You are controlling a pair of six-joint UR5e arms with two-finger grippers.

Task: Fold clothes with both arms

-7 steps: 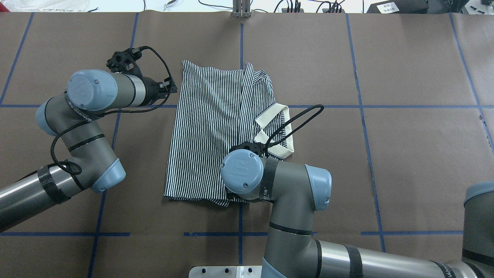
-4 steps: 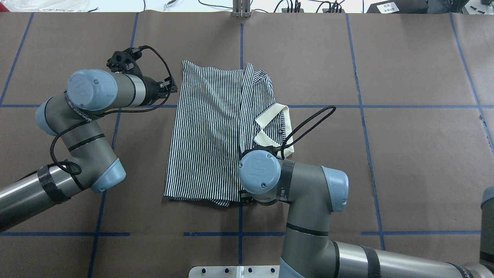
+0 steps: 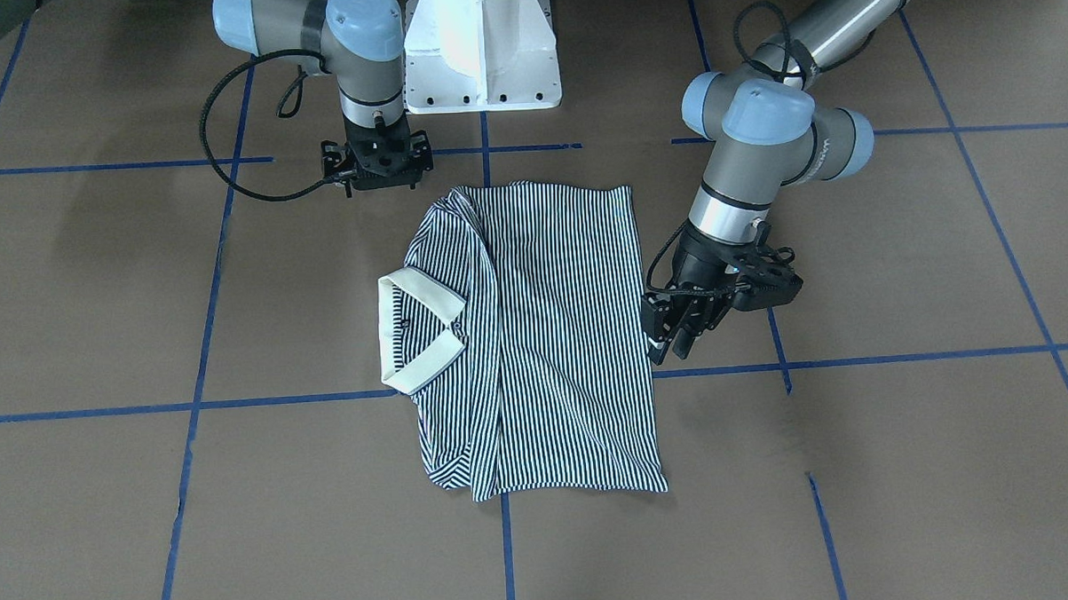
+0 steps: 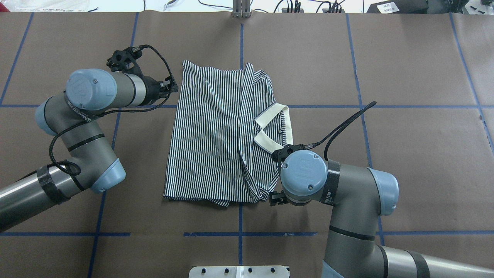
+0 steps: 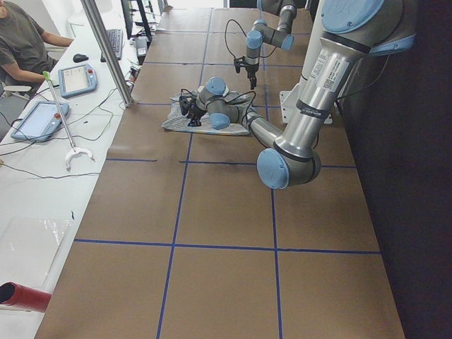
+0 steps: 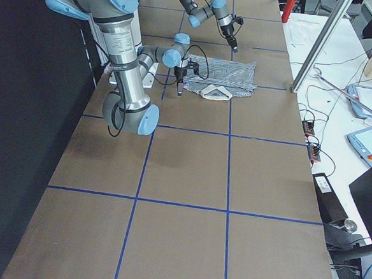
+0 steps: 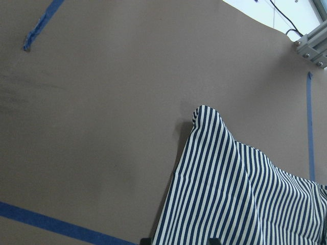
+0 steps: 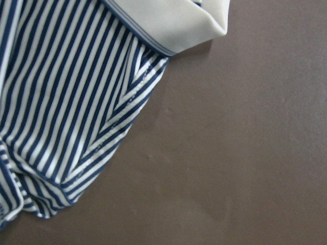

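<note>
The striped polo shirt (image 3: pixel 553 335) lies flat on the brown table, one side folded over the body, with the cream collar (image 3: pixel 419 322) at its edge. In the overhead view the shirt (image 4: pixel 208 139) sits at the centre. My left gripper (image 3: pixel 669 344) hangs open just off the shirt's side edge, fingers pointing down. In the left wrist view the shirt (image 7: pixel 245 204) runs down between the finger tips. My right gripper (image 3: pixel 377 168) stands open beside the shirt's corner nearest the robot and holds nothing. The right wrist view shows the shirt's folded edge (image 8: pixel 66 76) and bare table.
Blue tape lines (image 4: pixel 241 231) cross the brown table cover. The white pedestal base (image 3: pixel 481 53) stands behind the shirt. A person (image 5: pixel 21 42) sits by tablets (image 5: pixel 78 79) on the white bench at the far side, with cables and a metal post (image 5: pixel 106 49).
My right arm has moved to the right, off the shirt, uncovering the folded side near the collar. The left arm has stayed put.
</note>
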